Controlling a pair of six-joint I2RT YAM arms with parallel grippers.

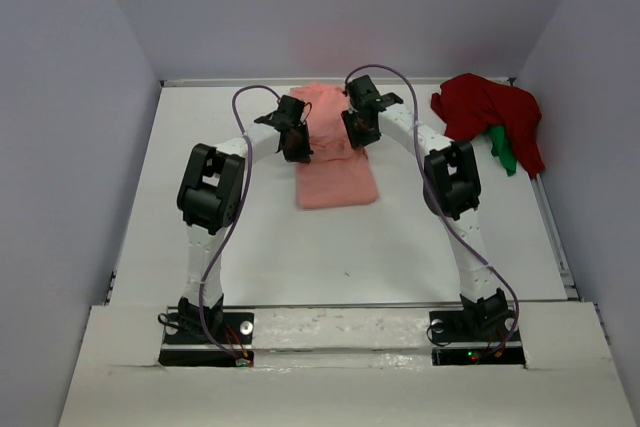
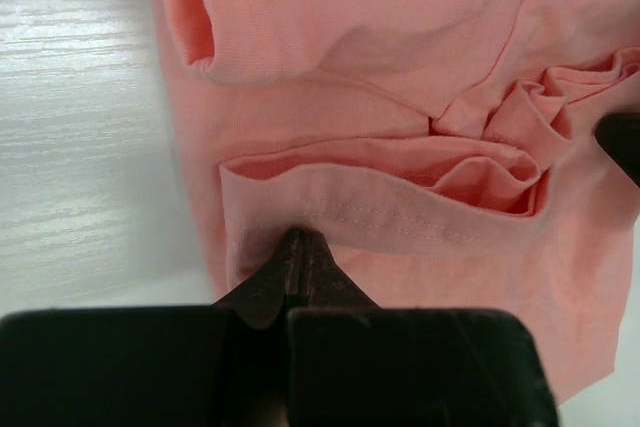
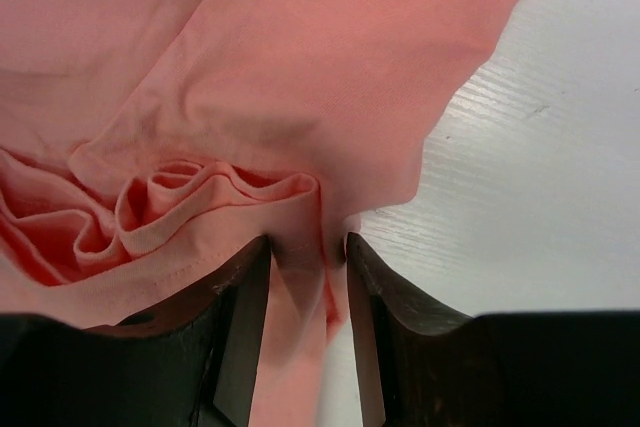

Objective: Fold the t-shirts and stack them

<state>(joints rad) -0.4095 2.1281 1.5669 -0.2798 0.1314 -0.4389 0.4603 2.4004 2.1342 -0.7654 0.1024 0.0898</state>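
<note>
Salmon-pink cloth fills the middle of the far half of the bench (image 1: 300, 257): the pink shirt (image 1: 335, 172) lies as a narrow strip. Its long axis runs almost straight away from the arm bases, from the back edge toward the centre. The near end is flat and squared off. The middle, between the two claws, is bunched and wrinkled. Which end holds the collar I cannot tell.

The left claw (image 1: 296, 147) sits at the strip's left edge, about halfway along. In the left wrist view its fingers are pressed fully together, and the tips bite into a fold just under a stitched hem, where the cloth puckers around them. It looks closed on the pink shirt. A loose roll of fabric lies beyond the hem.

The right claw (image 1: 360, 132) is at the opposite, right edge, a little farther back. In the right wrist view its two fingers (image 3: 245, 317) stand partly apart with a gathered wad of the pink shirt filling the gap, but it is not yet gripping the cloth. Rippled folds spread to the left of the fingers, and bare bench shows to the right.

The red shirt (image 1: 485, 107) lies crumpled in the far right corner, well apart from the pink one. The green shirt (image 1: 505, 152) pokes out from under its near edge, touching it.
</note>
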